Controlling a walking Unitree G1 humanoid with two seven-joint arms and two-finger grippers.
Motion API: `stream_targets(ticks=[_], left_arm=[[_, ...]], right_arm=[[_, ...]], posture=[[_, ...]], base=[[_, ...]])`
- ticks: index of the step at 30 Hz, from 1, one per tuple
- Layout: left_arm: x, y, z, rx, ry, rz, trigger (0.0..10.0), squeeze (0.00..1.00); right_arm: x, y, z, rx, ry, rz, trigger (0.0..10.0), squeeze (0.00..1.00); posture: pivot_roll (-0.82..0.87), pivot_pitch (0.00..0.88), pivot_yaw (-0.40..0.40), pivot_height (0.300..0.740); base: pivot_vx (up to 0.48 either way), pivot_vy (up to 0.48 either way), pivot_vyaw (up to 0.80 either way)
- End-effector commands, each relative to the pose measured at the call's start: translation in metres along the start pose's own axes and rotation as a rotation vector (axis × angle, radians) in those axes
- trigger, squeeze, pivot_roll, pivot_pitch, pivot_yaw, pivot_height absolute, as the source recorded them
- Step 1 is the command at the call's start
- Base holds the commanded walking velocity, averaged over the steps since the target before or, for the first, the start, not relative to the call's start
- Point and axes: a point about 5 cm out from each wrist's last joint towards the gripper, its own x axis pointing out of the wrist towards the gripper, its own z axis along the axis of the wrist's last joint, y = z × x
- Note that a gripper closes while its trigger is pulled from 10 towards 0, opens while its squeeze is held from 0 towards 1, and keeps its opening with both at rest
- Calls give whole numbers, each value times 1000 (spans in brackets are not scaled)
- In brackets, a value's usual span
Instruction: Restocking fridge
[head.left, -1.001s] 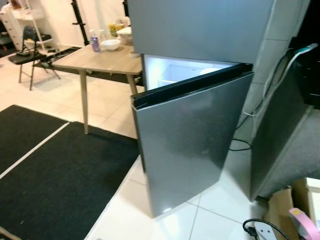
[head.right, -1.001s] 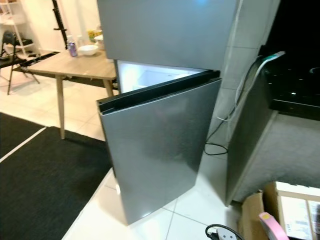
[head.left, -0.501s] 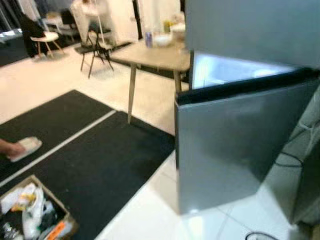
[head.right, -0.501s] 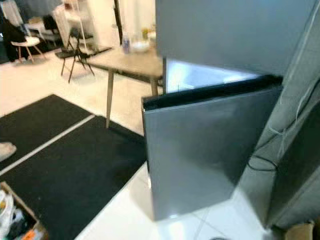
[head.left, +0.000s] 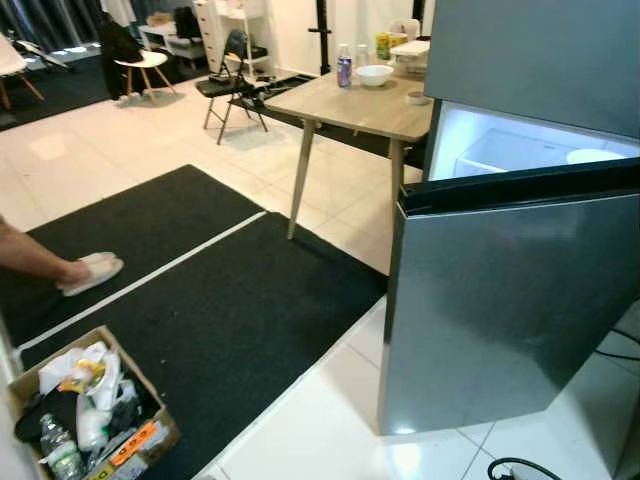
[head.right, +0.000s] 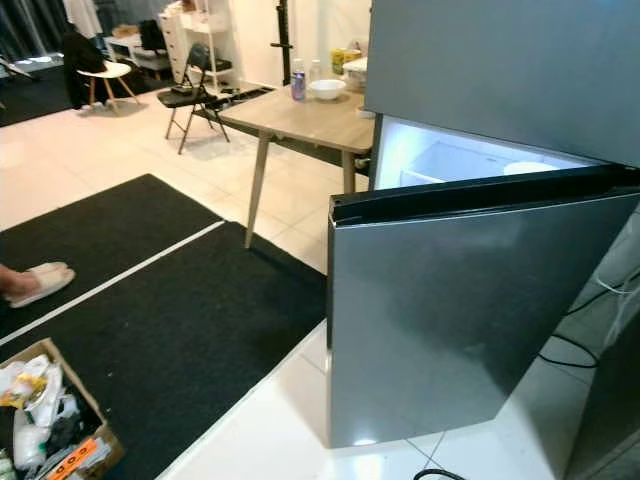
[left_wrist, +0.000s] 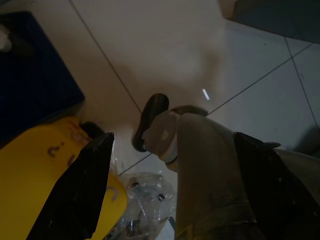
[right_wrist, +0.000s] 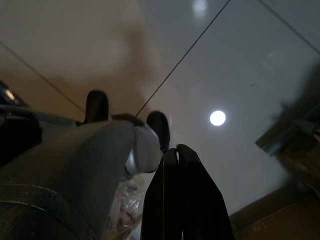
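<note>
One fridge (head.left: 510, 300) door ajar beside a cardboard box (head.left: 85, 405) of groceries.

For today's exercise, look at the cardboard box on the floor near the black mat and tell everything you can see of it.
The cardboard box is brown, open at the top, with an orange label on its near side. It sits on the black mat, at the robot's near left, well apart from the fridge. It is packed with crumpled plastic bags, white and yellow packets, dark items and a clear bottle; what the items are cannot be told. Nothing grips it.
</note>
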Motion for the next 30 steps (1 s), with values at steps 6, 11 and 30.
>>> stream_targets(ticks=[6, 11, 30], left_arm=[[-1, 1, -4, 10, 19, -3, 10000, 0], [0, 0, -2, 13, 16, -9, 10000, 0], [1, -1, 3, 4, 0, -4, 10000, 0]], right_arm=[[1, 4, 4, 25, -38, 7, 10000, 0], [1, 5, 12, 51, -84, 30, 10000, 0], [2, 18, 77, 187, -334, 136, 10000, 0]], posture=[[-78, 0, 17, 740], [-79, 0, 13, 740], [-78, 0, 16, 740]], base=[[344, 0, 0], [344, 0, 0], [346, 0, 0]])
